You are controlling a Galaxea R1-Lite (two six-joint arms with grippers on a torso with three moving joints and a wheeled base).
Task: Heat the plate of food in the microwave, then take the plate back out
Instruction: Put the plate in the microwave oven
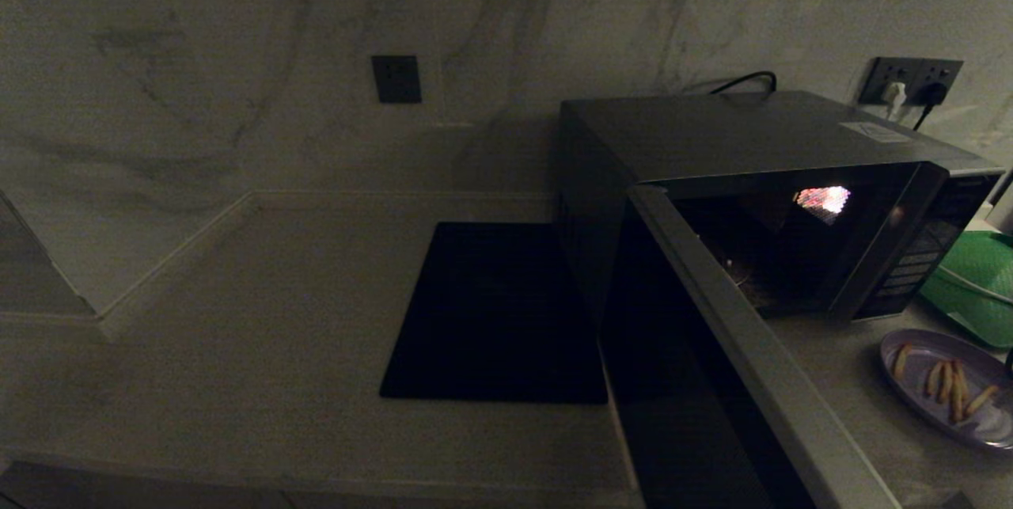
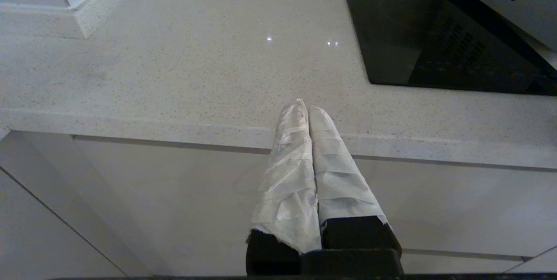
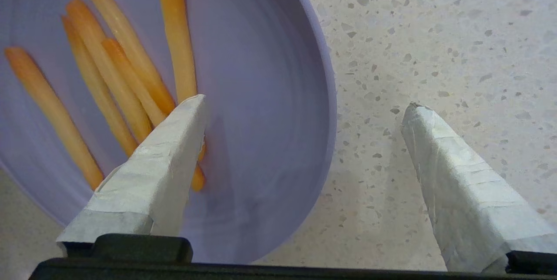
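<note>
Beside the open microwave (image 1: 760, 200), the lavender plate of food (image 3: 270, 97), bearing thin golden fries, sits straddled by the spread right hand (image 3: 304, 110).

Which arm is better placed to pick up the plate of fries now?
The right. The right gripper is open, with one finger over the plate of food and the other outside its rim. The left gripper is shut at the counter edge, far from the plate and the open microwave.
</note>
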